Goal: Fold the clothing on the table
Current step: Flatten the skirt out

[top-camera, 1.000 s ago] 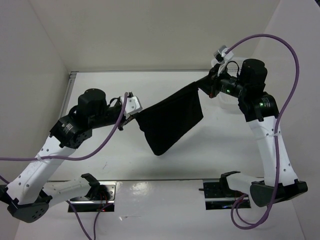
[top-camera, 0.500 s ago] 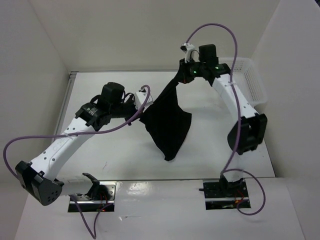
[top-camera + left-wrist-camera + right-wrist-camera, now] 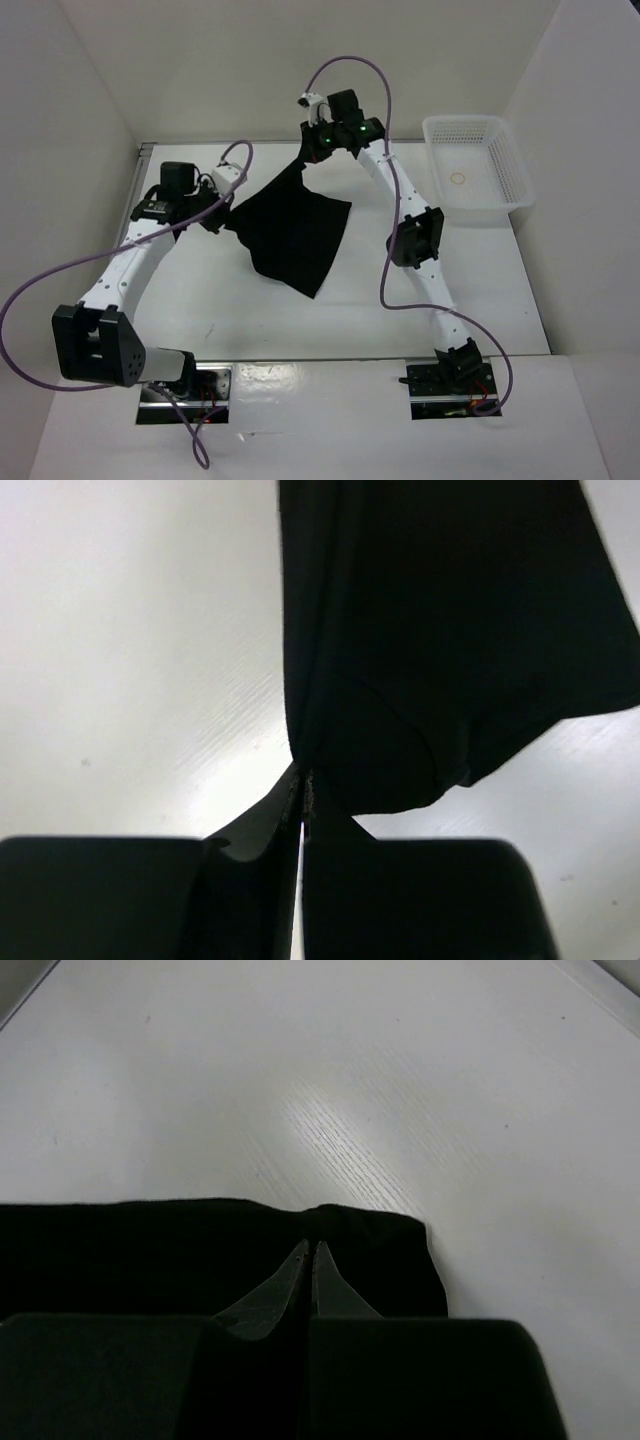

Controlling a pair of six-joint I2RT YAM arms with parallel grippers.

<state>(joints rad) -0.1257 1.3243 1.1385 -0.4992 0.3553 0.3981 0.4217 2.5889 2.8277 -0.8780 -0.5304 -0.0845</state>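
The left gripper (image 3: 230, 212) and right gripper (image 3: 306, 162) are each clamped tight on a corner of the black clothing (image 3: 295, 235). Its taut edge runs between them, and the rest hangs below.

Robotics laboratory test cell. A flat white matte tabletop (image 3: 490, 290), boxed in by plain white walls (image 3: 250, 70), carries two white-and-black jointed arms (image 3: 125, 272) trailing purple cables (image 3: 345, 59); a white plastic mesh basket (image 3: 462, 119) sits well right of both arms' jaws.
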